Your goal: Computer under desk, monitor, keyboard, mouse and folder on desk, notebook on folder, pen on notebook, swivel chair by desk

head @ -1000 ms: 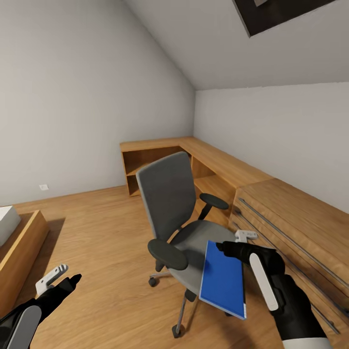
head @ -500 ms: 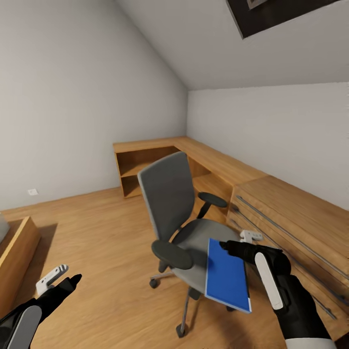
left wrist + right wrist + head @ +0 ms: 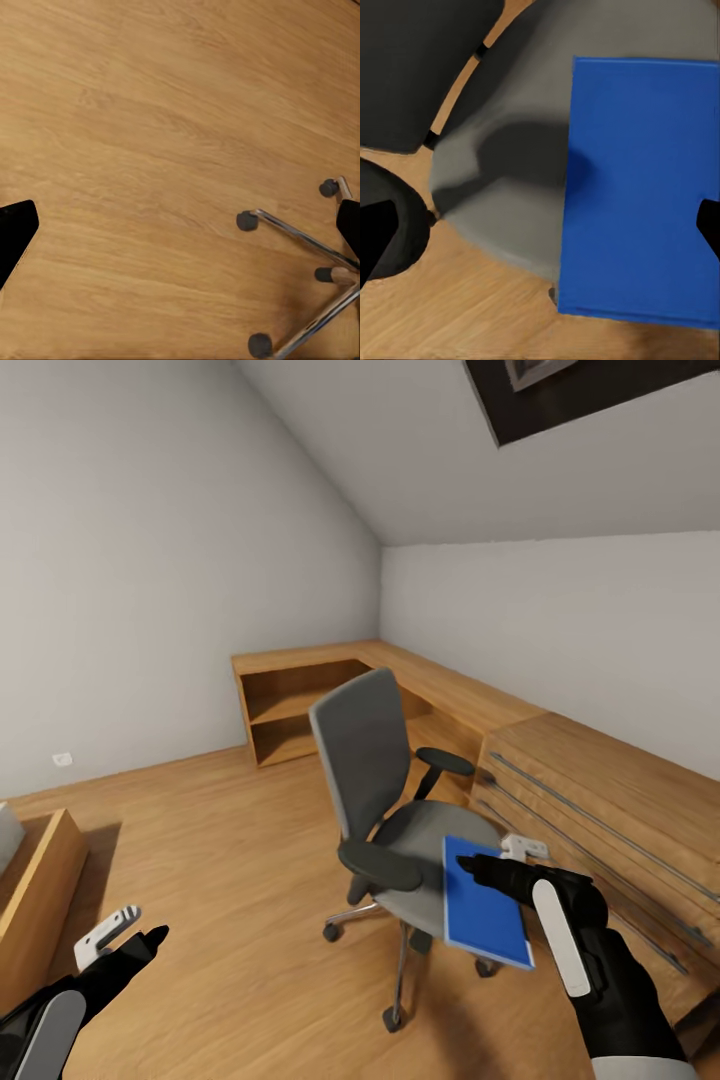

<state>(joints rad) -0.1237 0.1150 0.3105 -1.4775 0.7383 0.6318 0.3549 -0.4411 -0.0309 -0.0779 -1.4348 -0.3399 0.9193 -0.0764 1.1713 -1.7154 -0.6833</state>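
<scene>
The swivel chair (image 3: pixel 365 750), with grey seat and back and black armrests, stands on the wooden floor in the middle of the head view. The bright-blue folder (image 3: pixel 482 908) lies on the seat, jutting out over its front edge, with my right gripper (image 3: pixel 502 860) open and empty above it. The right wrist view has the folder (image 3: pixel 637 187) face-on over the grey seat (image 3: pixel 502 187), with an armrest's shadow across both. My left gripper (image 3: pixel 130 933) hangs open and empty low at the left, above bare floor beside the chair's chrome base (image 3: pixel 300 232). The desk, computer, monitor, keyboard, mouse, notebook and pen are out of view.
A light wooden drawer chest (image 3: pixel 600 800) stands close on the right behind my right arm. A low L-shaped wooden shelf unit (image 3: pixel 300 660) runs along the far walls. A wooden frame (image 3: pixel 40 880) sits at the left edge. Open floor (image 3: pixel 230 850) lies left of the chair.
The whole view has swung, so the room has slid left. The folder has stayed on the chair's seat and sits a little higher. The chair now stands turned slightly.
</scene>
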